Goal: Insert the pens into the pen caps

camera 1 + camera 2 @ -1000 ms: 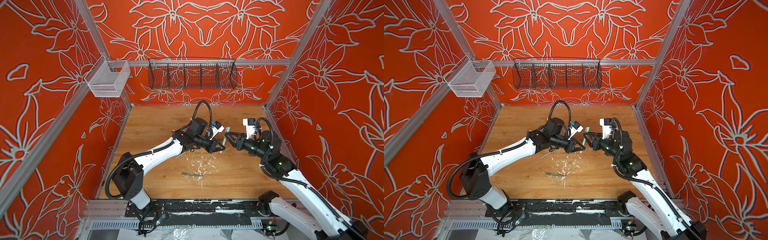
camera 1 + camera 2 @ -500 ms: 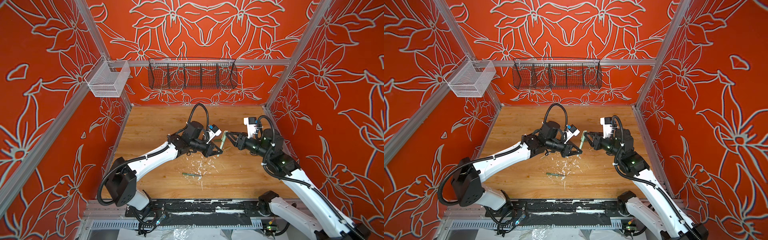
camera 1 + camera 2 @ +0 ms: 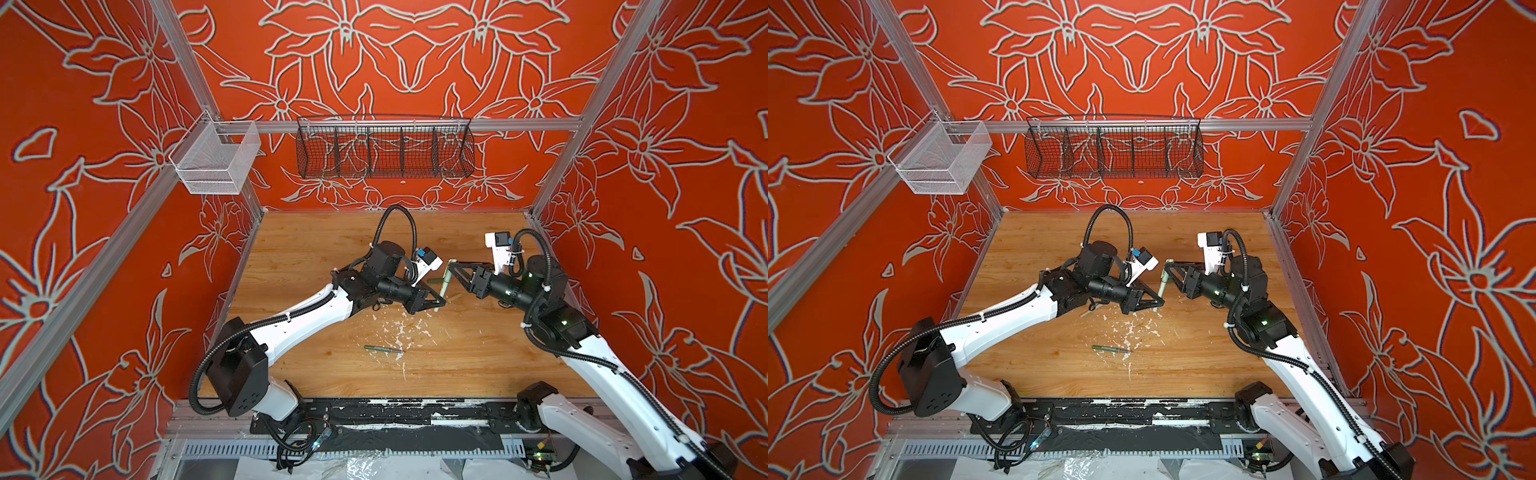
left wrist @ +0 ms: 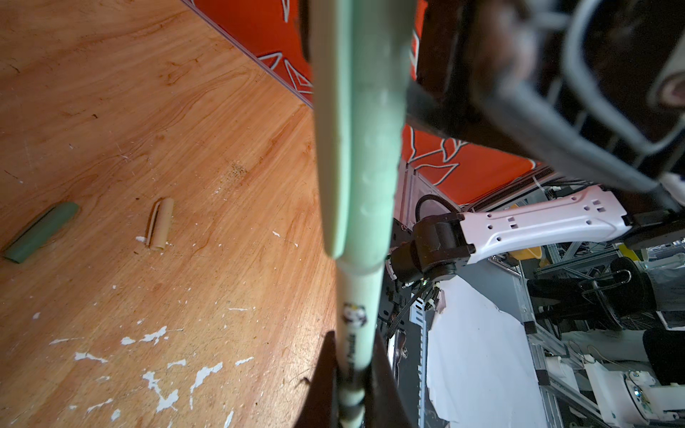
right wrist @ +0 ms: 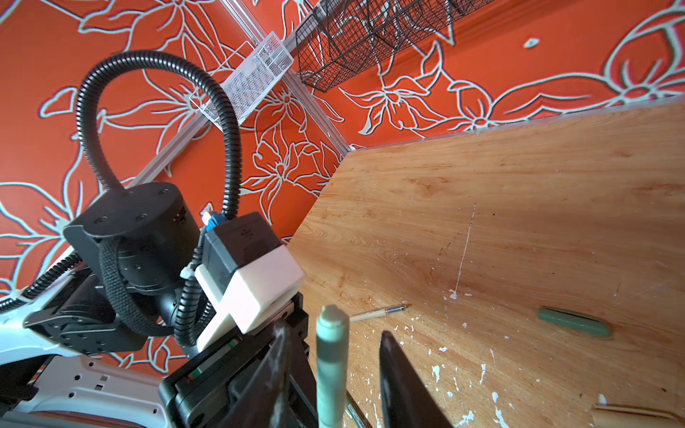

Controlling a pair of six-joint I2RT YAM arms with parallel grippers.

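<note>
Over tabletop [image 3: 316, 249], pen [image 3: 444, 285] in left hand [image 3: 437, 306]

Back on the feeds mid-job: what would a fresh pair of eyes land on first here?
First, the pale green pen held up off the middle of the table: the left gripper is shut on its lower end, and the right gripper stands open around the cap on its top. Next, the dark green pen lying alone beside white paint flecks nearer the front, and the red flowered walls all round.
</note>
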